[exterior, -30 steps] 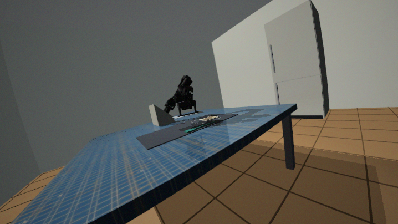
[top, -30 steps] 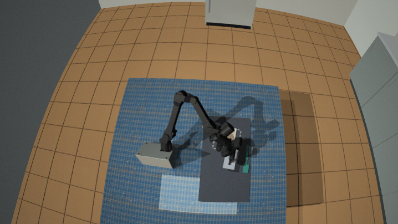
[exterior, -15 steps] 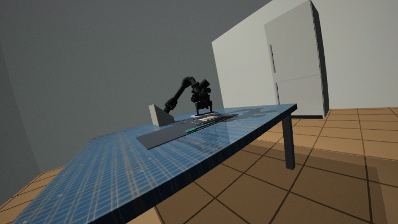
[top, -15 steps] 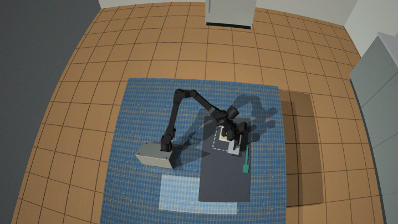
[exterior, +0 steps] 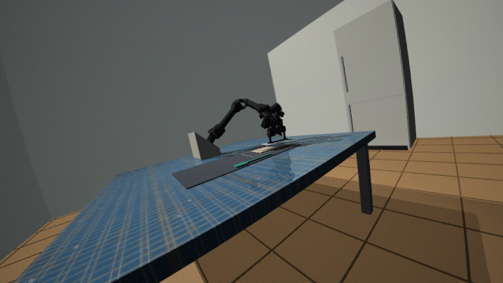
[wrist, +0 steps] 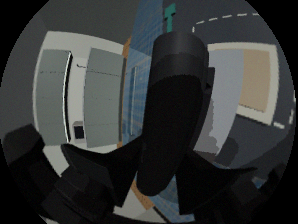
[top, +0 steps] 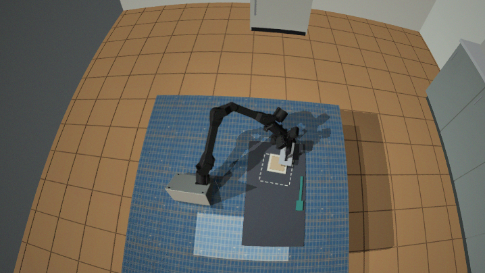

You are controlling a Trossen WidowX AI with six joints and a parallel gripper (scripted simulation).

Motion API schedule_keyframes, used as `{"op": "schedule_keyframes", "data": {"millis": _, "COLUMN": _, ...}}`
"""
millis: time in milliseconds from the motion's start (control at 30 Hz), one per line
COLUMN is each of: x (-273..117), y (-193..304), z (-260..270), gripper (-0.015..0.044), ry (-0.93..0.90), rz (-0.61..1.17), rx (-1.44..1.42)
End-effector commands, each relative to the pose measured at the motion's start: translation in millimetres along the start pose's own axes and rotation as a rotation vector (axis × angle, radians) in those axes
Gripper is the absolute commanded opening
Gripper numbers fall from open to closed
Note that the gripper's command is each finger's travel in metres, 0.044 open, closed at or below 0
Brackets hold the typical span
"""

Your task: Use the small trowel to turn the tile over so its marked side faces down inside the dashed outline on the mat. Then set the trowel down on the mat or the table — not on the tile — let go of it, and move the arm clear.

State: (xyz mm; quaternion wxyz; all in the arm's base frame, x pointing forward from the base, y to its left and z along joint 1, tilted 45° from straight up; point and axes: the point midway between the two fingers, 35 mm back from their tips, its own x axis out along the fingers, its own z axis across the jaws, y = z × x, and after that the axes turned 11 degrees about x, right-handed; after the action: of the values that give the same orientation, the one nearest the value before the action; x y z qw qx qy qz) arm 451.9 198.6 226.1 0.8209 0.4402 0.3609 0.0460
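Observation:
The cream tile (top: 271, 169) (exterior: 258, 150) (wrist: 274, 80) lies on the mat with a tan square on its upper face. It is in the upper part of the dashed outline (top: 289, 184), its far edge at or over the outline's line. My gripper (top: 288, 151) (exterior: 277, 139) (wrist: 160, 137) is shut on the black handle of the trowel. The trowel's pale grey blade (top: 283, 161) (wrist: 227, 80) is low over the mat and overlaps the tile's right side in the top view. Whether blade and tile touch is not clear.
The dark mat (top: 271, 217) (exterior: 207, 176) lies on the blue table (top: 163, 135) (exterior: 157, 211). A green long-handled tool (top: 299, 205) (exterior: 240, 164) (wrist: 170, 11) lies near the mat's right edge, beside the outline. The arm's grey base block (top: 190, 190) (exterior: 204, 149) stands left of the mat.

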Motion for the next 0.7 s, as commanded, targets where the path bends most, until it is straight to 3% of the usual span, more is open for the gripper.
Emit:
{"op": "schedule_keyframes", "data": {"millis": 0, "x": -16.6, "y": 36.6, "z": -7.5, "gripper": 0.0, "ry": -0.035, "rz": 0.03, "rx": 0.018}}
{"op": "schedule_keyframes", "data": {"millis": 167, "x": -33.7, "y": 73.4, "z": -27.6, "gripper": 0.0, "ry": -0.047, "rz": 0.056, "rx": 0.037}}
{"op": "schedule_keyframes", "data": {"millis": 667, "x": -32.7, "y": 74.6, "z": -30.1, "gripper": 0.0, "ry": -0.047, "rz": 0.057, "rx": 0.038}}
